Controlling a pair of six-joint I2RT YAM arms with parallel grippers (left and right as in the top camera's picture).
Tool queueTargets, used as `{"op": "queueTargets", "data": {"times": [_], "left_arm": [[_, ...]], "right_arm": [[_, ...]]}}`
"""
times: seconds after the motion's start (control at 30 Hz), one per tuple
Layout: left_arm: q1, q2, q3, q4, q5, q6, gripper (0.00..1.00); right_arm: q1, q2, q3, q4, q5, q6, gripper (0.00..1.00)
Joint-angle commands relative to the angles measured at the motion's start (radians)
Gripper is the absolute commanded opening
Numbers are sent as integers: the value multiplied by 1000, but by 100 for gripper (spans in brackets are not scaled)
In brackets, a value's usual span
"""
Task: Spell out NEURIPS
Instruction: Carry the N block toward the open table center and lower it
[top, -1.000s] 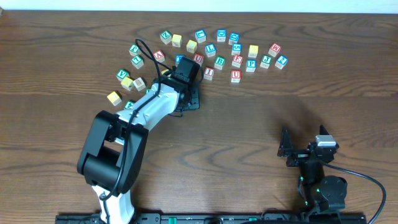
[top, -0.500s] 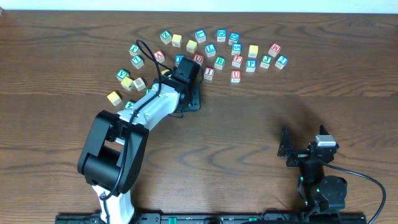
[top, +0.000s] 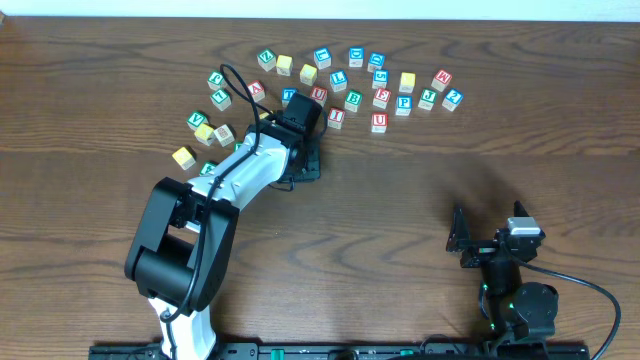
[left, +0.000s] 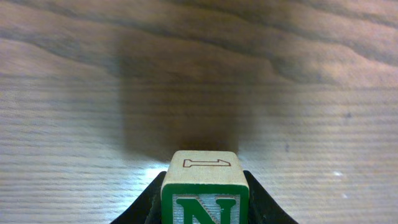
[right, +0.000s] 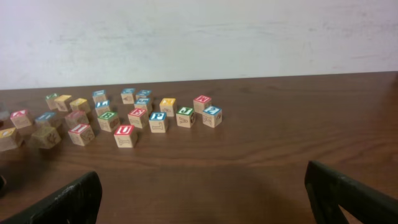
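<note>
My left gripper is shut on a wooden block with a green N and holds it just above the bare wood, in front of the letter blocks. In the overhead view the block is hidden under the gripper. Several letter blocks lie scattered across the far middle of the table, among them a red U block, a blue P block and a red E block. My right gripper is open and empty near the front right, its fingers far apart in the right wrist view.
More blocks lie left of my left arm, with a green one nearest the front. The same scatter shows far off in the right wrist view. The table's far edge meets a white wall.
</note>
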Motion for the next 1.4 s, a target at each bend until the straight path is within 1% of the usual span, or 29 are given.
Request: {"op": "queueTargets", "data": {"times": [0.0,0.17,0.47,0.77,0.8,0.83,0.97,1.1,1.37], "left_arm": [[-3,8,18,17,-86,7,24],[-9,23,9,67,-85,7,24],[-45,61,9,73,-67,21,24],[-47,61,9,65,-66,21,24],[-47,61,9,65,-66,21,33],[-47,61,9,66,-66,21,38],[-47,61,9,66,-66,21,47],[-47,60,11,66,-66,22,48],[-47,60,11,66,-66,39,48]], "right_arm": [[9,-5,-4,-1,-2,2,99],[9,-5,-4,-1,-2,2,99],[9,-5,-4,-1,-2,2,99],[9,-5,-3,-1,-2,2,99],[9,-5,-4,-1,-2,2,99],[9,-5,-3,-1,-2,2,99],[9,-5,-3,-1,-2,2,99],[9,-5,-3,-1,-2,2,99],[9,-5,-4,-1,-2,2,99]]}}
